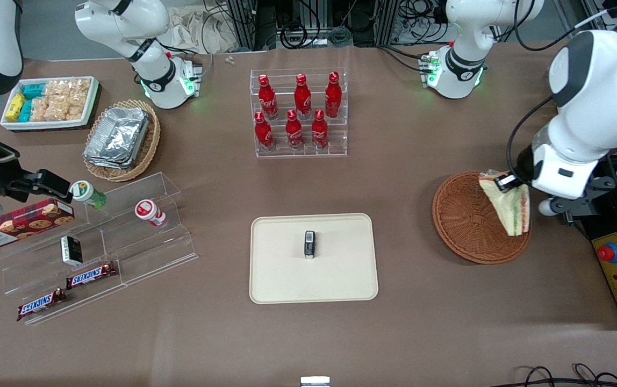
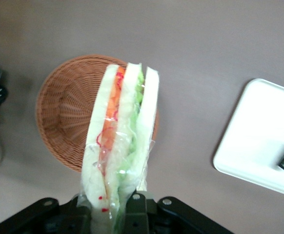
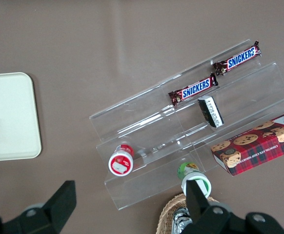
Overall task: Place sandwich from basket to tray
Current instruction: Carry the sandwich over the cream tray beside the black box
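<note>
Above the round reddish-brown wicker basket, your gripper is clamped on the clear-wrapped triangular sandwich, lifted clear. Pickup looks done. Carry to the cream rectangular tray remains.

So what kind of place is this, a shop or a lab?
Likely a robotics lab staged as a snack shop: the cola bottles in a clear rack, the Snickers bars on acrylic steps, cables along the table's edge. The tool holds the sandwich above the basket.
</note>
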